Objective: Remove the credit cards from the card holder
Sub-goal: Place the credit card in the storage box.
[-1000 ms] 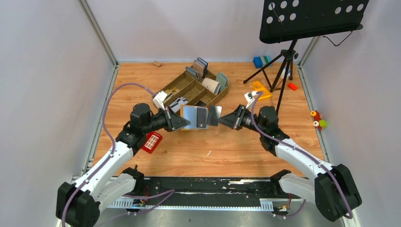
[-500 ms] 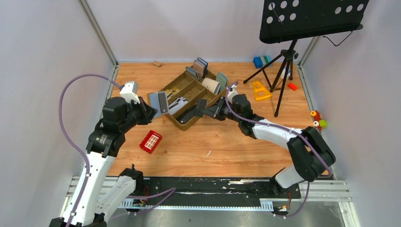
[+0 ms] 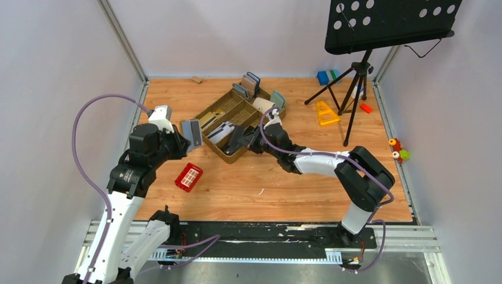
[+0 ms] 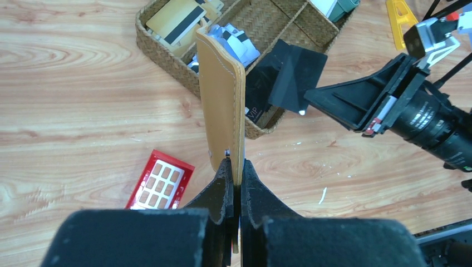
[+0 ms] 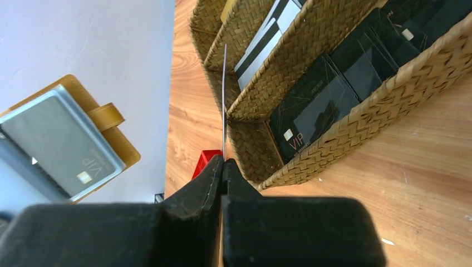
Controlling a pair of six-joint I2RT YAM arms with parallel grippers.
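Note:
The mustard-yellow card holder (image 3: 191,132) hangs in the air left of the wicker tray, with my left gripper (image 3: 183,139) shut on its lower edge. In the left wrist view the card holder (image 4: 222,94) stands edge-on above the left gripper (image 4: 236,166). The right wrist view shows its open inside (image 5: 119,150) with a grey credit card (image 5: 58,139) still in a slot. My right gripper (image 3: 241,142) is shut on another credit card (image 5: 224,94), a thin edge-on sliver over the tray's near corner. From the left wrist this held card (image 4: 289,75) looks dark.
The wicker tray (image 3: 229,158) has several compartments holding black and pale cards and upright wallets. A small red toy window lies on the wood below the left gripper. A music stand's tripod (image 3: 355,77), a yellow triangle (image 3: 325,112) and small toys sit at the right.
The two grippers, close together a second ago, have parted. The left arm carried the card holder left and back. The right arm swung left with a card to the tray's near corner.

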